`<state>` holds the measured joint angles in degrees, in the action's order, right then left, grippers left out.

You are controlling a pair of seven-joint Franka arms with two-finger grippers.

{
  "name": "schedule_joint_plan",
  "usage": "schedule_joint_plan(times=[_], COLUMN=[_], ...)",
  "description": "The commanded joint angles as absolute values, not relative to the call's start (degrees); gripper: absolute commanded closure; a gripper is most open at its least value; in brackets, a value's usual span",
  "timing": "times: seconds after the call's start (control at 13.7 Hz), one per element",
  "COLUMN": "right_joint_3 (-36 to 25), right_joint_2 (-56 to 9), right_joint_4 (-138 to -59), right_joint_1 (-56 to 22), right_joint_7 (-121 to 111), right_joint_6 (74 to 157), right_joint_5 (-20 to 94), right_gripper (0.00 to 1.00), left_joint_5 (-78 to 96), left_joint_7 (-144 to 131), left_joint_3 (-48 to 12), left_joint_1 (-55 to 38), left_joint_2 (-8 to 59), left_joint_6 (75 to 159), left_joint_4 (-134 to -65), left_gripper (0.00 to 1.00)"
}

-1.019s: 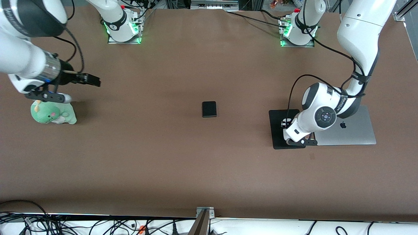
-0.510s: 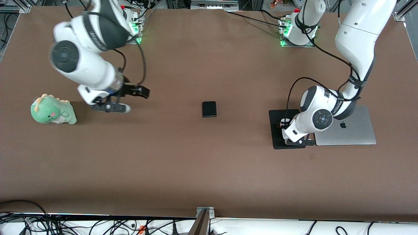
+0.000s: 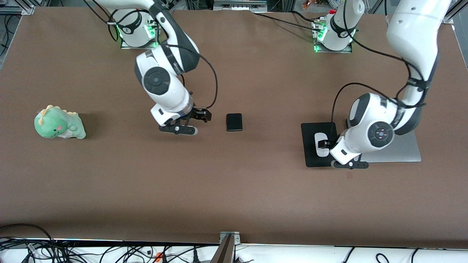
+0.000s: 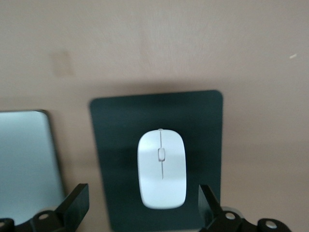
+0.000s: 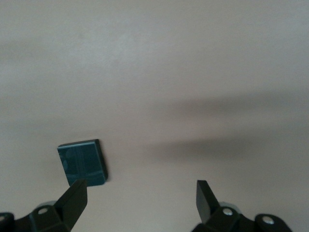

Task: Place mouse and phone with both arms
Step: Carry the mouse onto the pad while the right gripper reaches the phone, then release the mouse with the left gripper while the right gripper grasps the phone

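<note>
White mouse (image 3: 321, 144) lay on black pad (image 3: 310, 160) | left gripper (image 4: 141, 208) above it, fingers wide, empty | phone (image 3: 234, 122) mid-table | right gripper (image 3: 199, 116) beside it, spread wide, empty

Small glossy white oval mouse (image 3: 321, 144) (image 4: 161, 168) with thin centre line, lying flat on flat black rectangular pad (image 3: 313, 156) (image 4: 111, 145) toward left arm's end of table. Small black rounded-corner rectangular phone (image 3: 234, 122) (image 5: 82, 162), flat on brown tabletop near table's middle, well apart from mouse.
</note>
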<state>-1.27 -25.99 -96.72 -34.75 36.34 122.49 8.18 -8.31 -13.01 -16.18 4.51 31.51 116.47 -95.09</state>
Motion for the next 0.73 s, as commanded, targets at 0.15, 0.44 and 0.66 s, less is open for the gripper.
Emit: schedule_joint_plan(times=[0.15,0.44,0.66], right_joint_3=[-1.93,-2.11,-2.2], right_joint_2=[-33.56,-40.06,-43.06], right_joint_4=[-94.49,-89.84,-87.89], right_joint_1=[-41.47,-45.43,-46.93], right_joint_7=[37.88,41.02,44.9], right_joint_6=[131.03,131.92,132.01], right_joint_5=[7.82,3.61,0.36], right_gripper=[0.0,0.0,0.0], left_joint_5=[-9.32,-9.31,-7.66], left_joint_7=[-0.53,-1.84,-6.48], left_joint_3=[-16.61,-16.44,-16.35], left_joint_1=[7.64,7.65,8.17], left_joint_2=[27.97,17.16,10.92], left_joint_6=[102.24,93.54,88.96], left_joint_4=[-83.42,-84.02,-84.37], left_gripper=[0.0,0.0,0.0])
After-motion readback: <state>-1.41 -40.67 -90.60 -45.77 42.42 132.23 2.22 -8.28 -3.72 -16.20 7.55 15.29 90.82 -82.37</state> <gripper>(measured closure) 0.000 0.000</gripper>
